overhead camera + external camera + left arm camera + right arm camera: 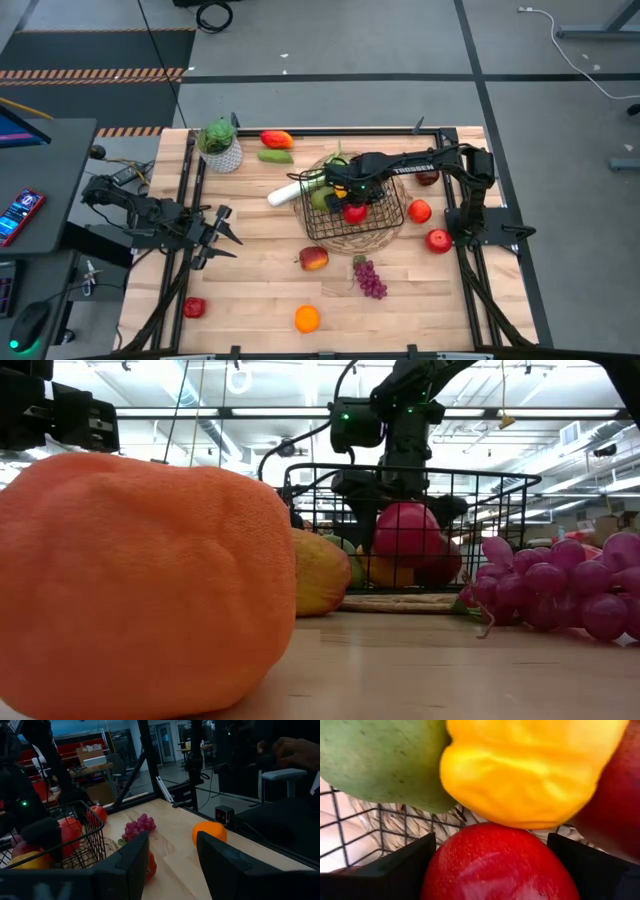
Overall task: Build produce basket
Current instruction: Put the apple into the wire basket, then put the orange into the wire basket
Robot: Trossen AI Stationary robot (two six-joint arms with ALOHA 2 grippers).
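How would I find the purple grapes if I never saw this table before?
Find the black wire basket sitting mid-table. Just in front of it, toward the table's near edge, lie the purple grapes. They are the only bumpy purple cluster; the neighbours are smooth, single red or orange fruits.

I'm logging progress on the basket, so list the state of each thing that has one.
basket: upright on the woven mat, partly filled
red apple: inside the basket, between the right gripper's fingers
right gripper: open, down in the basket
left gripper: empty, waiting at the table's left
grapes: on the table, outside the basket
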